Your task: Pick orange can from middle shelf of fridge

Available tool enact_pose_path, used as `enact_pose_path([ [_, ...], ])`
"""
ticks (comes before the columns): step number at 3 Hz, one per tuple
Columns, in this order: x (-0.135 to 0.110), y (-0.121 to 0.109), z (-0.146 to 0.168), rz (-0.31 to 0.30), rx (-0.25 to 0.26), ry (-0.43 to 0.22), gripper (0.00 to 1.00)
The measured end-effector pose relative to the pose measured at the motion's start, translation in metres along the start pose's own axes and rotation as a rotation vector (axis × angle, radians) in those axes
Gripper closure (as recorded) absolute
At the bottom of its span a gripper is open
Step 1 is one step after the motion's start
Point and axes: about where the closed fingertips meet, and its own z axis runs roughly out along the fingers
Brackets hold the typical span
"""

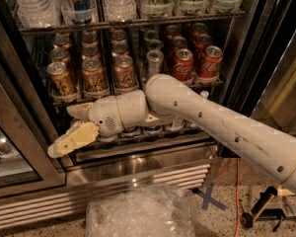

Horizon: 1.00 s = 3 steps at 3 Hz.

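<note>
Just below the middle shelf (104, 97) holding orange cans (93, 77), the claw (71, 127) gapes apart, empty.

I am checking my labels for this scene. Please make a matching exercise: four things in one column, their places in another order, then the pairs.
1 orange cans
2 red cans
3 end effector
4 plastic wrap

A floor, before the fridge
B middle shelf, right
C middle shelf, left
D lower left, below the orange cans

Pairs: 1-C, 2-B, 3-D, 4-A
</note>
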Motion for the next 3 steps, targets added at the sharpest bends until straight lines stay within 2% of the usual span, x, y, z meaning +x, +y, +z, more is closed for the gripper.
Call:
enact_pose_path([
  [2,0.008,-0.003,0.002,0.023,-0.015,-0.012,0.0],
  [3,0.02,-0.013,-0.017,0.062,0.053,-0.027,0.0],
])
